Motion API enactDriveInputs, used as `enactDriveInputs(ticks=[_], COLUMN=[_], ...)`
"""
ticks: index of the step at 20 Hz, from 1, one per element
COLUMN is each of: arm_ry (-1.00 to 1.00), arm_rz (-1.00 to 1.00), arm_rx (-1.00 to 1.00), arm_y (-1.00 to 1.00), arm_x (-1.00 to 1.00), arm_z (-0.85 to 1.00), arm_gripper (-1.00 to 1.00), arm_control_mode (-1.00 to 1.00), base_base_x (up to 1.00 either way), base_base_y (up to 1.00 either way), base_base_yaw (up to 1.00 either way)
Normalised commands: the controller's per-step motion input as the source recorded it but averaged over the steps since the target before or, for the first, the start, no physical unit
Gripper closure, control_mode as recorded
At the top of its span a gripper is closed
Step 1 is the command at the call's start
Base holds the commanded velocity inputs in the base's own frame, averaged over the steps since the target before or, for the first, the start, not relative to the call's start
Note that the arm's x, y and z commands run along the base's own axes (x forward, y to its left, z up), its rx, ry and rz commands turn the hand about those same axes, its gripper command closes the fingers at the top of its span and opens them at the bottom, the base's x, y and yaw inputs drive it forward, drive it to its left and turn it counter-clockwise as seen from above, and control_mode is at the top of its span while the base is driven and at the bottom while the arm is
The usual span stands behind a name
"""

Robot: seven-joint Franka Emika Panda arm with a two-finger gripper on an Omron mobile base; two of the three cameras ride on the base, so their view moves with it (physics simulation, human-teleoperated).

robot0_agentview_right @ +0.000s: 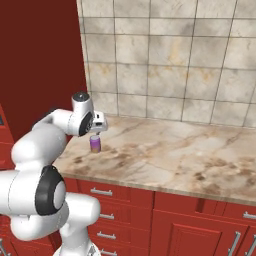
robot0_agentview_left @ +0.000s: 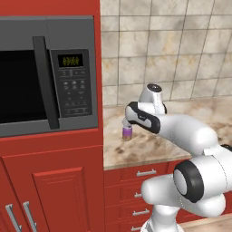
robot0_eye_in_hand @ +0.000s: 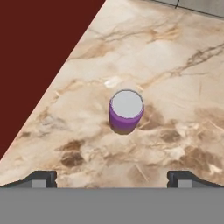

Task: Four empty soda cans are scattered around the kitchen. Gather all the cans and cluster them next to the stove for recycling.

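I hold my gripper [robot0_eye_in_hand: 112, 178] right above the purple can [robot0_eye_in_hand: 126, 110], which stands up on the counter [robot0_eye_in_hand: 175, 87] near the red cabinet wall [robot0_eye_in_hand: 35, 52], with my fingers [robot0_eye_in_hand: 41, 178] wide apart so they can slide down around it.

Backsplash [robot0_agentview_right: 165, 65]: tan square tiles, mottled, dark grout lines. Countertop [robot0_agentview_right: 165, 150]: beige marble with brown veining, runs along the wall. Tall red cabinet side [robot0_agentview_right: 40, 55] closes off the counter's left end. Built-in microwave [robot0_agentview_left: 47, 74] sits in that red tall unit, grey frame, dark door, keypad with lit display. Red base cabinets below, drawers [robot0_agentview_right: 107, 192] with silver bar handles; panelled red door [robot0_agentview_left: 59, 199] under the microwave. Even, flat lighting.
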Motion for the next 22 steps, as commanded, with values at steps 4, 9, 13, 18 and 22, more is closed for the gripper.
enactDriveInputs(ticks=[4, 9, 13, 18, 22], arm_ry=[0.0, 0.0, 0.0, 0.0, 0.0], arm_rz=[0.02, 0.02, 0.02, 0.02, 0.02], arm_rx=[0.0, 0.0, 0.0, 0.0, 0.0], arm_y=[0.01, 0.02, 0.01, 0.02, 0.03], arm_x=[0.22, 0.23, 0.24, 0.24, 0.22], arm_z=[-0.18, -0.19, -0.15, -0.15, -0.16], arm_gripper=[-1.0, -1.0, -1.0, -1.0, -1.0], arm_control_mode=[-1.0, -1.0, -1.0, -1.0, -1.0], base_base_x=[0.0, 0.0, 0.0, 0.0, 0.0], base_base_y=[0.0, 0.0, 0.0, 0.0, 0.0], base_base_yaw=[0.0, 0.0, 0.0, 0.0, 0.0])
